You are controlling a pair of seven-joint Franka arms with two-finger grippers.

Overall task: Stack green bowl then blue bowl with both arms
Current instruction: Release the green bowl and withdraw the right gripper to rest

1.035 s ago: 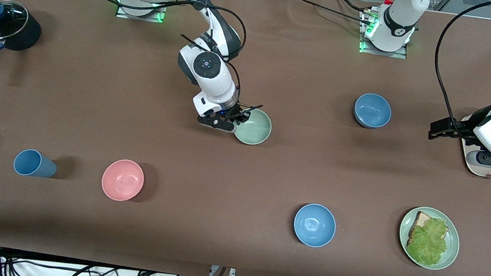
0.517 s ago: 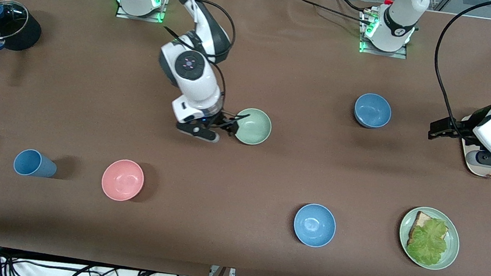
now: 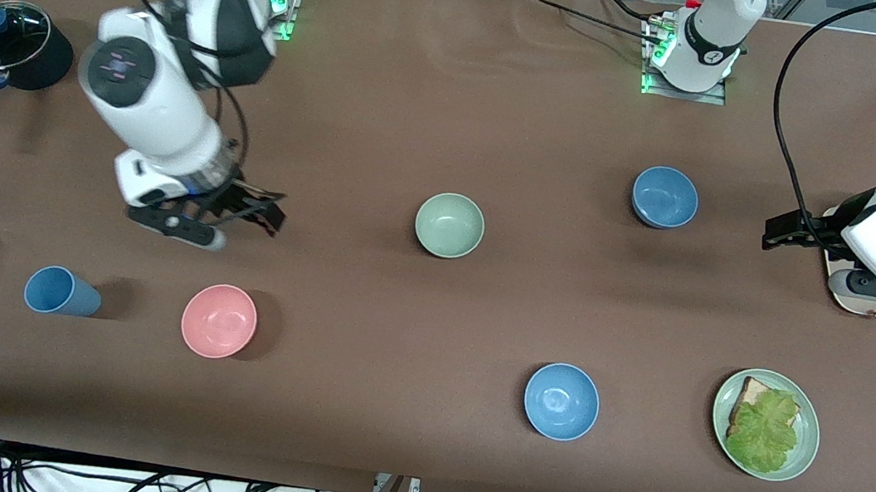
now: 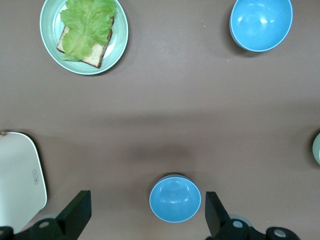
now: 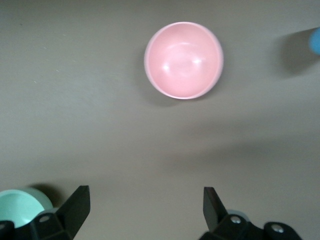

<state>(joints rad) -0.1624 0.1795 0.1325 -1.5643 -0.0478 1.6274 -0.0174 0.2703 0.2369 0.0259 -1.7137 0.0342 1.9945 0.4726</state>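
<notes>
While upright on table, green bowl (image 3: pixel 450 225) pale sage, plain matte.

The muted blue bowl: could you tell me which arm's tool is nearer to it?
Left. The left tool hangs beside the muted blue bowl; the right tool is past the green bowl, above the pink bowl.

Even overhead light, soft shadows.

So the green bowl (image 3: pixel 450 225) is a small pale sage thing, upright and empty, sitting mid-table on the brown cloth; the blue bowl (image 3: pixel 665 196) – the muted steel-blue one – also sits upright and empty, well apart from it, toward the left arm's end and a bit farther from the front camera; neither is stacked on anything.
</notes>
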